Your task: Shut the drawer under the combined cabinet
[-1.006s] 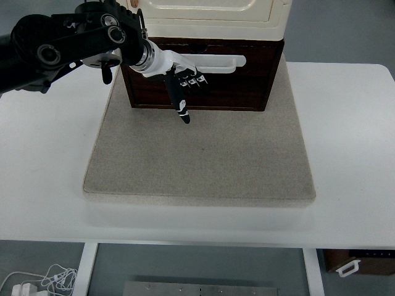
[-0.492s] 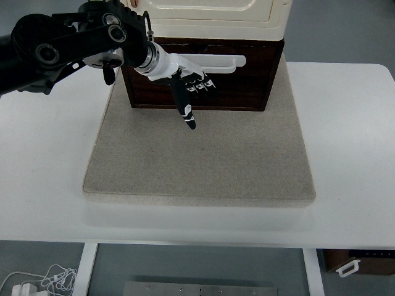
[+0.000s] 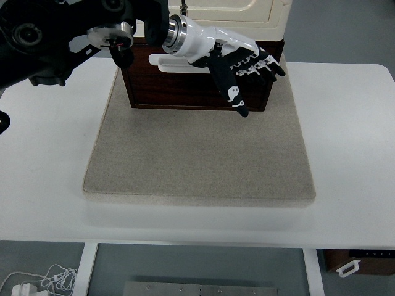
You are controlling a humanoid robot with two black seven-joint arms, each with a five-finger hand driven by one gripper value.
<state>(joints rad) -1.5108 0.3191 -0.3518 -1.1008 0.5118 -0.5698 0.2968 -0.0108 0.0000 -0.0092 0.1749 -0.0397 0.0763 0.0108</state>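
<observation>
Drawer: the dark wooden drawer (image 3: 185, 86) is sitting under the cream cabinet (image 3: 234, 12), at the far edge of the mat (image 3: 197, 160); its front is looking nearly flush with the cabinet body, though the steep view is making it hard to tell whether any gap is remaining.
Handle: a white bar handle (image 3: 173, 61) is running across the drawer front, partly hidden behind the hand.
Left hand: the left hand (image 3: 244, 65) is reaching in from the picture's left, fingers (image 3: 262, 61) spread and holding nothing, lying over the right part of the drawer front; the thumb (image 3: 231, 92) is pointing down toward the mat.
Change: a second ago the hand was sitting near the middle of the front, thumb hanging low; it is now sliding rightward and rising, the arm swinging further in.
Meaning: the push is probably finishing or the hand is clearing away; the drawer itself is showing no clear shift.
Right hand: not showing.
Bench: the white bench (image 3: 345, 154) is carrying the mat.
</observation>
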